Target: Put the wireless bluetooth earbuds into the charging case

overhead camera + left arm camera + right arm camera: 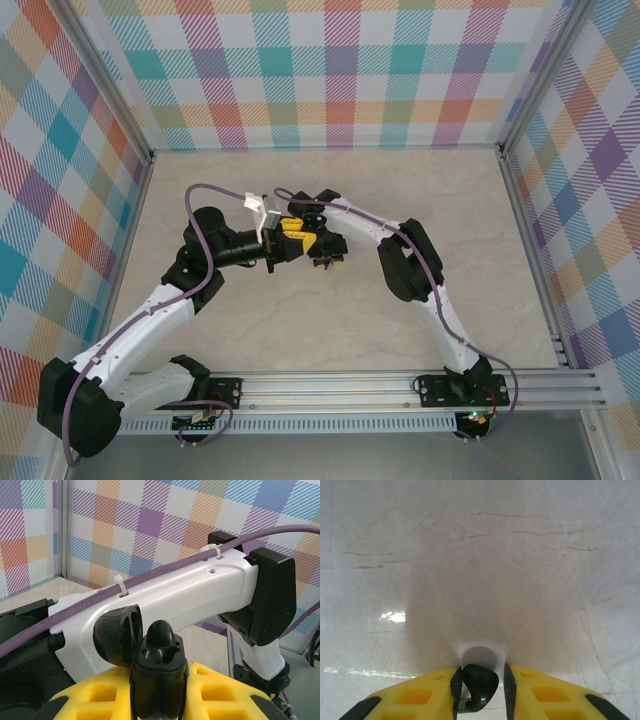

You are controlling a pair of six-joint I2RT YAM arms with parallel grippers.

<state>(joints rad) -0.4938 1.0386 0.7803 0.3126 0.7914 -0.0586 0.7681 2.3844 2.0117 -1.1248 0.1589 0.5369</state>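
Holding: left jaws clamped on open black charging case, one black earbud apparently seated inside; right jaws closing around second black earbud on desk centre. Second insertion outstanding.

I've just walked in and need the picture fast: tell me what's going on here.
The left gripper is clamped on a small black charging case with its lid flipped open. The right gripper is closing around a black earbud on the table. The left gripper is well above the right one near the middle of the table, and that earbud is not yet in the case.
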